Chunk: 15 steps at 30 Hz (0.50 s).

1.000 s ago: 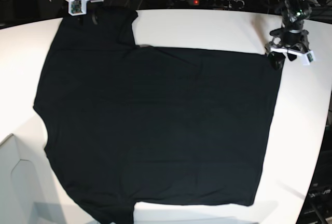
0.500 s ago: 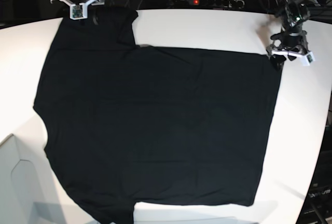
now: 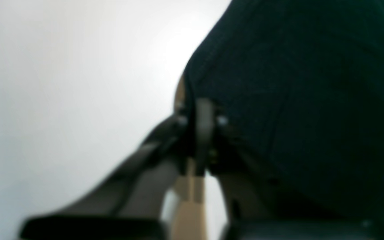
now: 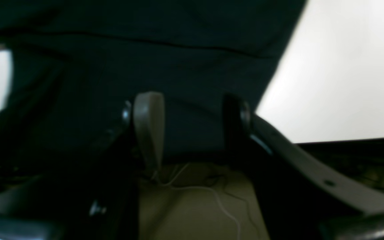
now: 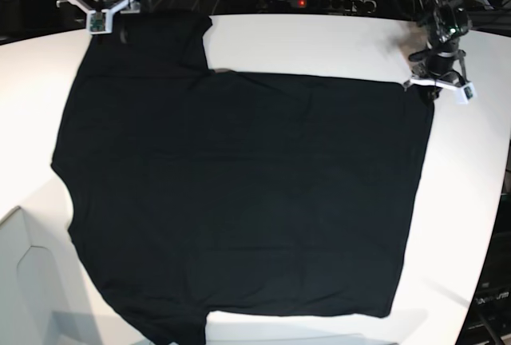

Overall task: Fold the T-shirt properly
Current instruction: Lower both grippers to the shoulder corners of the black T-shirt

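The T-shirt (image 5: pixel 239 193) is matte black cloth, spread flat and nearly smooth on the glossy white desk (image 5: pixel 319 41) with its plain side up; a few shallow creases run out from the collar notch, where a sliver of grey shows. One short sleeve reaches up to the desk's far edge on the base view's left, and the straight hem lies along that view's right side. In the left wrist view the cloth's stitched edge is visible, rounded over the left gripper (image 3: pixel 200 110), whose fingers are pressed together on the T-shirt's far hem corner — a pinch of fabric between them. The right gripper (image 4: pixel 188 110) sits at the sleeve's end by the far desk edge; its fingers (image 4: pixel 148 126) stand apart with dark cloth lying between and behind them, not clamped. Bare desk lies open along the far side between sleeve and hem, down the right side, and in a thin strip at the near edge; the shirt's near left corner runs out of the frame. Compared with a second ago, the left fingers have gone from spread to shut, and the right gripper has shifted further left along the sleeve end.
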Each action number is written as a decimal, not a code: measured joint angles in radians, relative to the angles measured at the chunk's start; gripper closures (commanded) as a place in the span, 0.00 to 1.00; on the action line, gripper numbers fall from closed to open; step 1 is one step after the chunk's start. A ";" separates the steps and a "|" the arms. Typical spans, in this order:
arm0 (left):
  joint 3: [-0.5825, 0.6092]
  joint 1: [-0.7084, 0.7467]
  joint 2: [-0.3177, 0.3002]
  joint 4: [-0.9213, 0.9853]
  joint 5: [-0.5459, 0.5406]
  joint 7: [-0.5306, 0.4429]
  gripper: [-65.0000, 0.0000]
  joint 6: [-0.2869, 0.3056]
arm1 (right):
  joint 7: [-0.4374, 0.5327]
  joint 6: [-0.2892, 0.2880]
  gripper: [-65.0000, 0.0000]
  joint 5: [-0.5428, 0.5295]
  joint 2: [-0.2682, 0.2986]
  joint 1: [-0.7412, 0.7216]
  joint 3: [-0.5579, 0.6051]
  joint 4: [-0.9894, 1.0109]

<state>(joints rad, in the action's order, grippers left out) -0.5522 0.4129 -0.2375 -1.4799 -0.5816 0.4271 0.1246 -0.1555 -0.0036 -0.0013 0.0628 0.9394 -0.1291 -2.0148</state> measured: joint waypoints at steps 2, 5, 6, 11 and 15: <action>0.003 0.003 0.000 0.000 -0.001 -0.003 0.99 0.002 | -0.002 0.000 0.50 -0.001 0.000 -0.027 -0.014 0.005; -0.002 0.015 0.000 -0.007 -0.004 -0.001 1.00 0.003 | -0.051 -0.003 0.49 -0.006 -0.003 -0.073 -0.049 0.020; -0.001 0.027 0.000 -0.011 -0.012 -0.005 1.00 0.006 | -0.068 -0.004 0.49 -0.006 -0.002 -0.083 -0.062 0.021; -0.004 0.066 0.001 -0.015 -0.023 -0.026 1.00 0.014 | -0.186 -0.142 0.49 -0.007 -0.031 -0.164 -0.132 0.024; -0.004 0.077 0.002 -0.018 -0.026 -0.029 1.00 0.015 | -0.270 -0.240 0.49 -0.005 -0.063 -0.250 -0.220 0.063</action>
<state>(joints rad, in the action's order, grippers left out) -0.5564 0.4896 -0.2356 -1.4975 -0.6071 0.3985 0.1394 -0.4255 -0.2440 -0.0063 -0.0006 0.6895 -0.3492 -1.9522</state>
